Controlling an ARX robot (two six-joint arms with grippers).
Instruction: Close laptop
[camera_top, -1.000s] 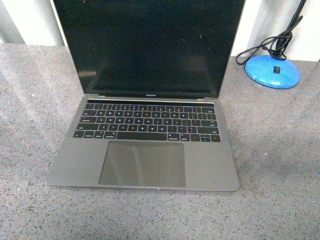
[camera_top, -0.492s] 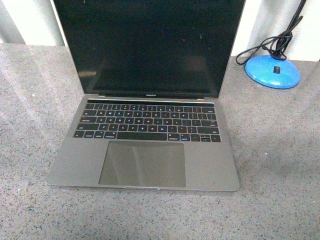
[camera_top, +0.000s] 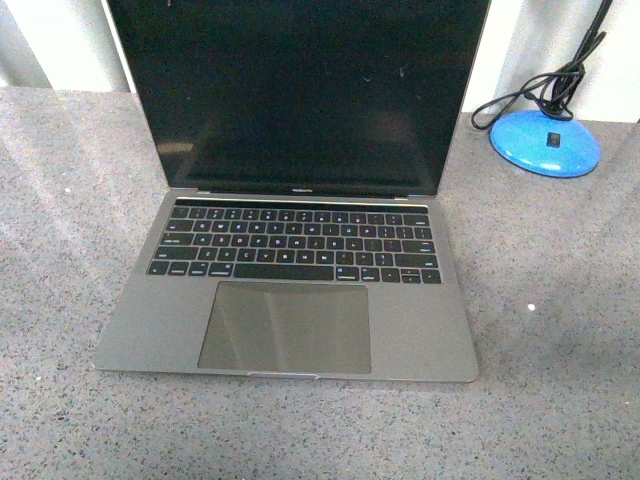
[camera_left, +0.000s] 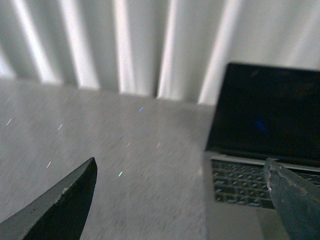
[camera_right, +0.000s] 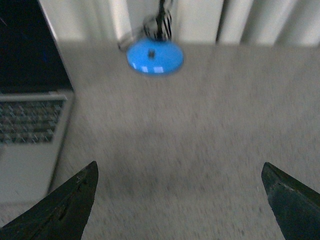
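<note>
Laptop (camera_top: 290, 240) sits open in the middle of the grey speckled surface (camera_top: 560, 350). Its dark screen (camera_top: 300, 90) stands upright, with the top edge cut off in the front view. The keyboard (camera_top: 295, 243) and trackpad (camera_top: 285, 328) face the robot. Bare surface lies along the laptop's front edge and on both its sides. Past its right rear corner, and apart from it, stands a blue domed base (camera_top: 545, 143) with a black cable (camera_top: 545, 90) coiled behind.

Only the wrist views show the grippers. The left gripper (camera_left: 180, 167) is still short of the laptop, facing its left edge, jaws spread wide and holding nothing. The right gripper (camera_right: 180, 166) is likewise spread and empty, still short of the bare stretch between the laptop's right edge and the blue base. Both wrist views are blurred. The left one also shows a white pleated backdrop (camera_left: 125, 45) behind the surface.
</note>
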